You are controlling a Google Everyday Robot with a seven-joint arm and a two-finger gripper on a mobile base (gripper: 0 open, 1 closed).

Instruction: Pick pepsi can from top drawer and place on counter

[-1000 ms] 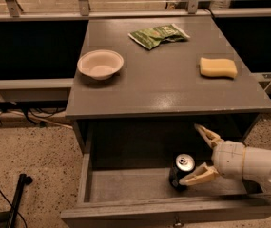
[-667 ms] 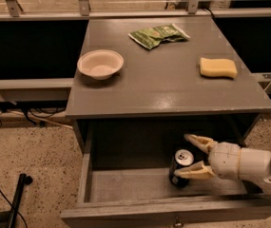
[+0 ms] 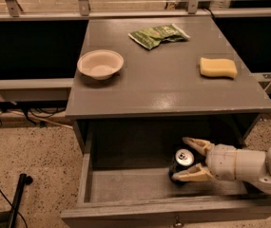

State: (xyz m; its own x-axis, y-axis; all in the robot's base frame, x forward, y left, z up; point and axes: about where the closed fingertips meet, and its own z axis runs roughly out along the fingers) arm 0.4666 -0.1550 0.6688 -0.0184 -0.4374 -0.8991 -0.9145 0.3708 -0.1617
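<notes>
Found the can (image 3: 182, 161) upright in the pulled-out drawer (image 3: 125, 186), on its floor, right of middle and toward the front, with silver top and tab facing up. Reached in from the right with the gripper (image 3: 179, 158) on a pale arm (image 3: 249, 165), low, under the front edge of the counter (image 3: 163, 89). Held the jaws apart, not clamped: one finger (image 3: 197, 144) just behind the can near its top, the other (image 3: 192, 175) in front near its base, with the can between them, close to the tips. Could not tell whether either finger touched it. Up on the counter, well apart from all this, saw a pale bowl (image 3: 100, 64) at left, a green bag (image 3: 158, 34) at the back and a yellow sponge (image 3: 217, 67) at right.
</notes>
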